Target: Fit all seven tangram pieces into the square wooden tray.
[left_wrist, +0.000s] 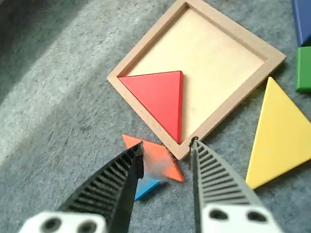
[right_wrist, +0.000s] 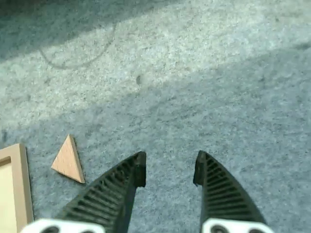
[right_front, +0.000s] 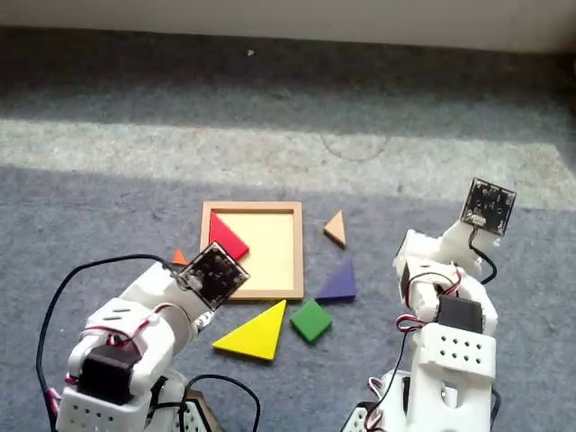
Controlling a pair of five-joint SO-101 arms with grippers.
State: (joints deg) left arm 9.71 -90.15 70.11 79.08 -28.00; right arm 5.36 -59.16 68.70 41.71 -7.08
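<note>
Nearest are the two arms. The left arm stands at the near left and the right arm at the near right of the grey table.

Between them, a little farther out, lies the large yellow triangle. The green square is just to its right, and the dark blue triangle is just beyond the square. All three lie outside the tray, close to its near edge and near-right corner.

The left gripper is over the tray's near-left corner, with its fingers apart and nothing between them. An orange parallelogram lies on the table below the gap, just outside the tray's left rim. A light blue piece pokes out from under it on the near side.

The square wooden tray sits in the middle of the table. It holds one piece, the large red triangle, which lies flat with its long side against the left rim and its right-angle corner towards the tray's centre.

To the right of the tray's far-right corner, and apart from it, lies a small plain-wood triangle.

The right gripper hangs above bare table to the right of that triangle, with its fingers spread and nothing in them.

Farther off, a band of sunlight crosses the table.
</note>
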